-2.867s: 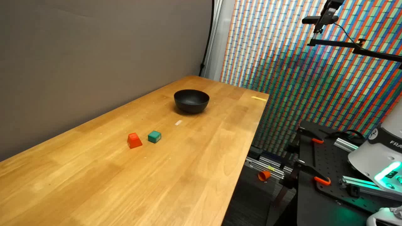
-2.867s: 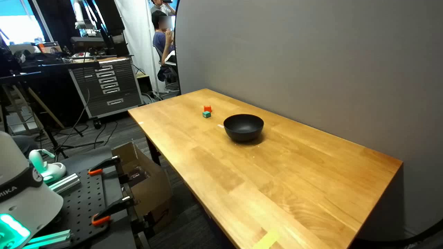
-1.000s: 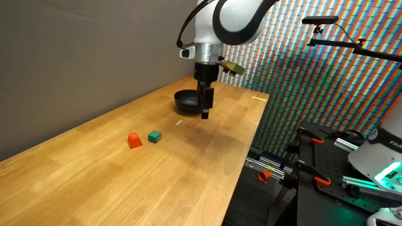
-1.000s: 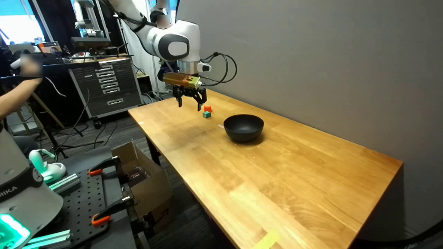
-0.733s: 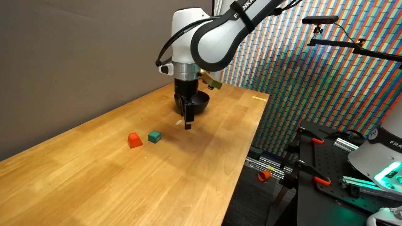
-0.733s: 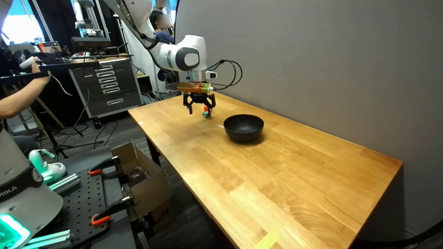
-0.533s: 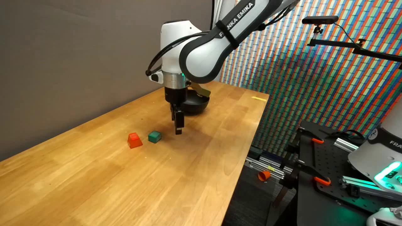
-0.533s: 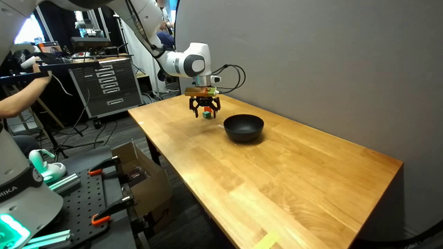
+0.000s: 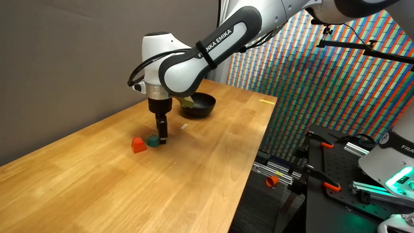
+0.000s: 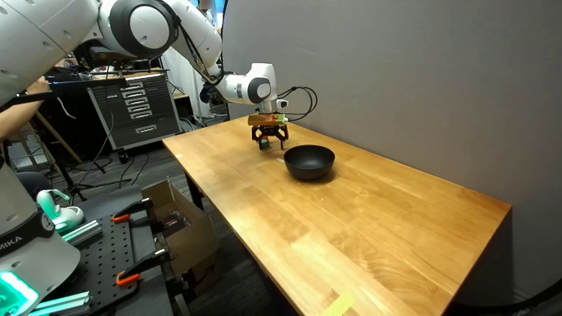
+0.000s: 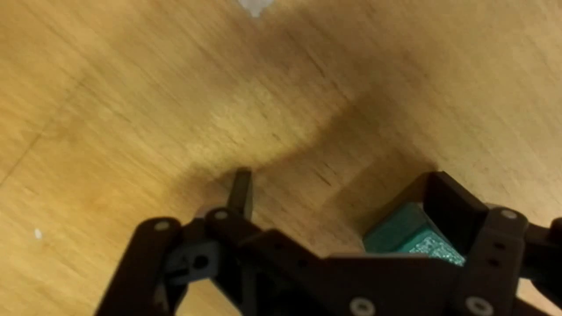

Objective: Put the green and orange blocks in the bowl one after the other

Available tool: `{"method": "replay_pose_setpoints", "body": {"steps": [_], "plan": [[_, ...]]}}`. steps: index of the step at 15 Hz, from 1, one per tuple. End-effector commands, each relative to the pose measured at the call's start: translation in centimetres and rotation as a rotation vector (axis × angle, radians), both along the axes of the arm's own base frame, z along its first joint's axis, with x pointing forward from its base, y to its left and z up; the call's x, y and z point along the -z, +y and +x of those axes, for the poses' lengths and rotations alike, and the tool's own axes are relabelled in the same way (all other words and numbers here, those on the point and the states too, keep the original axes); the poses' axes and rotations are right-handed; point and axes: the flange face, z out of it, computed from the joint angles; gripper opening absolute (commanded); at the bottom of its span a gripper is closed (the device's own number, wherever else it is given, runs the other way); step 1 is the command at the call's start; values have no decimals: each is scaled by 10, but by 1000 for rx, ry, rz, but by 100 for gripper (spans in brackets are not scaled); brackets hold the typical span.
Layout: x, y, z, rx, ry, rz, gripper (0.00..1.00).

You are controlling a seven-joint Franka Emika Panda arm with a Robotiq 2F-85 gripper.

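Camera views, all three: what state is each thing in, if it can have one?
Hand: open, pointing down.
Green block: beside one finger, not gripped; contact unclear.
Tapered orange block: on the table, not gripped.
Black bowl: upright, neither block inside.
Orange cup: tipped on its side.
Cardboard box: open-topped.
Drawer cabinet: shut.
Robot base light: lit green.

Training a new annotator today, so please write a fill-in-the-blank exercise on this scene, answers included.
The bowl is coloured ____.
In the wrist view, its jaws apart, the end effector is ____.
In an exterior view, the green block shows ____ the orange block and the end effector.
The number of blocks inside the bowl is ____.
Missing words: black; open; between; zero.
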Motion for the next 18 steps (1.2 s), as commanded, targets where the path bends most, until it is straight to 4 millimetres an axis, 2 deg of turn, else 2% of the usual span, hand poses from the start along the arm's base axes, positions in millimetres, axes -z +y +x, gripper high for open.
{"method": "replay_pose_setpoints", "body": {"steps": [1,9,10,11,18], "plan": [[-13,23,15,20,1,-11,100],[-29,70,0,44,28,-27,100],[-26,71,-1,33,27,-26,94],[-23,73,-2,26,27,-25,74],[-11,59,-2,24,31,-42,19]]}}
